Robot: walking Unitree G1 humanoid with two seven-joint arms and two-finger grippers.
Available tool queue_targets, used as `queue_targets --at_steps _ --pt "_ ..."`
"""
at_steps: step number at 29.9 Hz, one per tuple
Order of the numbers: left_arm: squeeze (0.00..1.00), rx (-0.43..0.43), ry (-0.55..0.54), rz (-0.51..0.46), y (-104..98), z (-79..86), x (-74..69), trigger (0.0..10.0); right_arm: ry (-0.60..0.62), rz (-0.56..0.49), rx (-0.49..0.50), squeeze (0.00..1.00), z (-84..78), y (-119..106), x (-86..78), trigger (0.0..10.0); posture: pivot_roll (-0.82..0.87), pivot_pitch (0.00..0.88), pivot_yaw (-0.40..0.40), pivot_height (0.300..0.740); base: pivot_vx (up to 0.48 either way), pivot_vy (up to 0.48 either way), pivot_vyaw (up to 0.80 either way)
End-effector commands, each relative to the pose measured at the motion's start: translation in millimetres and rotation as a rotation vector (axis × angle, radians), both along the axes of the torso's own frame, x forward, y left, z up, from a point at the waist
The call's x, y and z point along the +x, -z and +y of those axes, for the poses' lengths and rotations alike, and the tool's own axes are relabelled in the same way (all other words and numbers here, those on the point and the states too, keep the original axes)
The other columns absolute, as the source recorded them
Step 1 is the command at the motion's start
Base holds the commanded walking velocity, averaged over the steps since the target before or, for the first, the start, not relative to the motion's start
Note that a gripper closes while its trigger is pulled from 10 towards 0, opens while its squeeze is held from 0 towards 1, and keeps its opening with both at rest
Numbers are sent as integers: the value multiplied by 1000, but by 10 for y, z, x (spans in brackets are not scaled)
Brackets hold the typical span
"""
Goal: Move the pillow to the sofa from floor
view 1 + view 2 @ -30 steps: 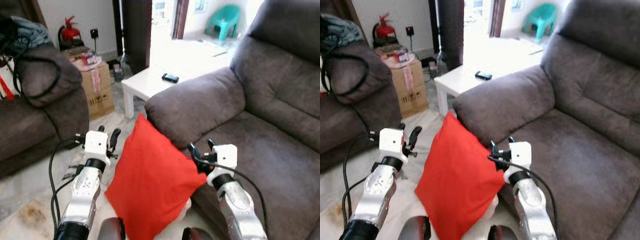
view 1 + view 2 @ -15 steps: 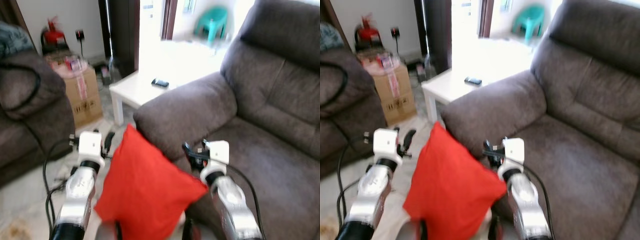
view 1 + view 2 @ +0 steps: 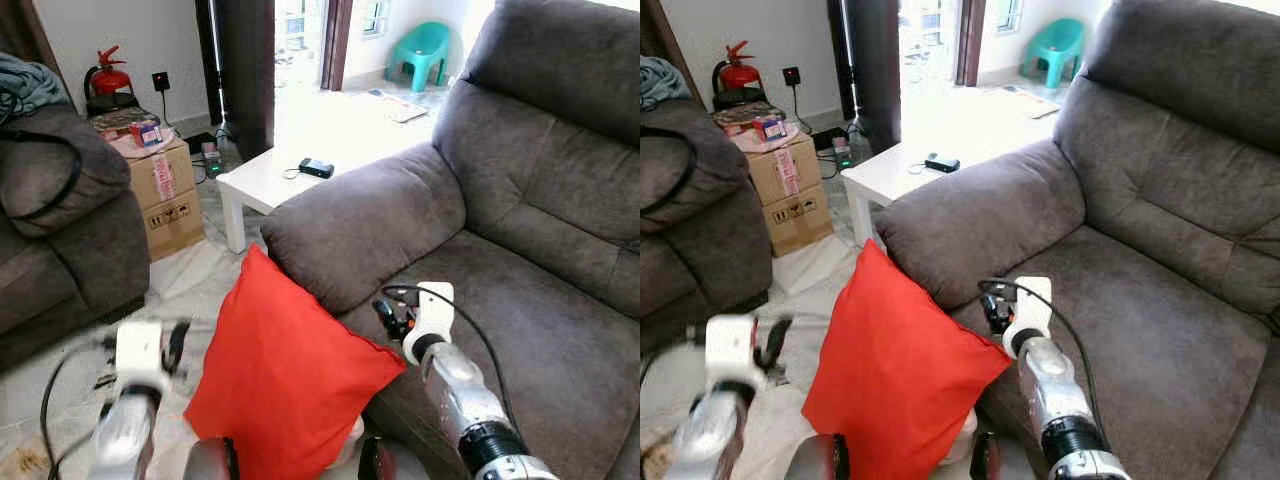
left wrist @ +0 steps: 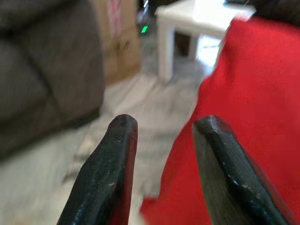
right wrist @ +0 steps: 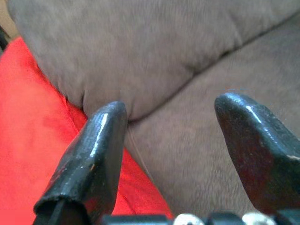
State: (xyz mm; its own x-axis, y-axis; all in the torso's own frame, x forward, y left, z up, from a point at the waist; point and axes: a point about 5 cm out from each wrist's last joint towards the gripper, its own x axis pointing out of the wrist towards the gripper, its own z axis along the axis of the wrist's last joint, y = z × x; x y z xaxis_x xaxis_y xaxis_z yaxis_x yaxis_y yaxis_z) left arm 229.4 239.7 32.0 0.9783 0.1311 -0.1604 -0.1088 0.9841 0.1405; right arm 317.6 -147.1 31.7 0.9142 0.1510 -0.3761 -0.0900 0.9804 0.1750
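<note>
Both claws are found spread, with nothing pinched between the fingers. Since a second ago the left claw [image 3: 175, 345] has dropped lower and away from the red pillow [image 3: 285, 375], and is blurred in the head views, while the right claw [image 3: 390, 318] is kept at the pillow's right corner, over the front of the sofa seat [image 3: 520, 310]. The whole scene has also shifted, so the head is judged to have moved.

The pillow is seen standing on a corner, leaning against the sofa armrest [image 3: 360, 220], its lower part hidden at the frame's bottom edge. It is not yet resting on the seat, so the task is judged unfinished, and a fresh hold appears needed.

From the left wrist, the pillow is shown just beside one finger [image 4: 229, 173], not between the pair. From the right wrist, the armrest and seat fold are shown between the fingers [image 5: 93, 154], with the pillow to one side. The white table [image 3: 300, 175] and cardboard box [image 3: 165, 190] are shown from the head.
</note>
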Motion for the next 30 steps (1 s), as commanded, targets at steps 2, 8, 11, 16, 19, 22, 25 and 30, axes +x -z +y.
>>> queue_targets --at_steps 2,8,11,16,19,22,25,30 --pt "0 14 -12 -14 -28 15 -17 10000 10 27 5 0 -5 43 6 10000 145 0 -151 593 0 0 0" --pt "0 6 -29 -15 -24 29 -75 10000 81 118 107 1000 -55 179 -48 10000 149 0 -156 593 0 0 0" --pt "0 -6 -17 -11 -20 10 -56 10000 81 158 178 1000 -133 209 -66 10000 138 0 -152 593 0 0 0" --pt "0 -13 4 -8 -27 -7 3 10000 136 154 235 1000 -328 205 -78 10000 119 0 -147 593 0 0 0" --pt "0 -16 4 -8 -29 -11 23 10000 183 154 286 1000 -406 208 -89 10000 106 0 -141 593 0 0 0" --pt "0 -30 28 -7 -36 -54 74 10000 206 165 327 1000 -539 245 -152 10000 87 0 -128 593 0 0 0" --pt "0 -30 47 -3 -35 -86 106 10000 174 189 312 1000 -573 318 -239 10000 80 0 -119 593 0 0 0" --pt "0 -33 58 -1 -40 -87 112 10000 157 225 317 0 -594 422 -361 10000 78 0 -111 593 0 0 0"
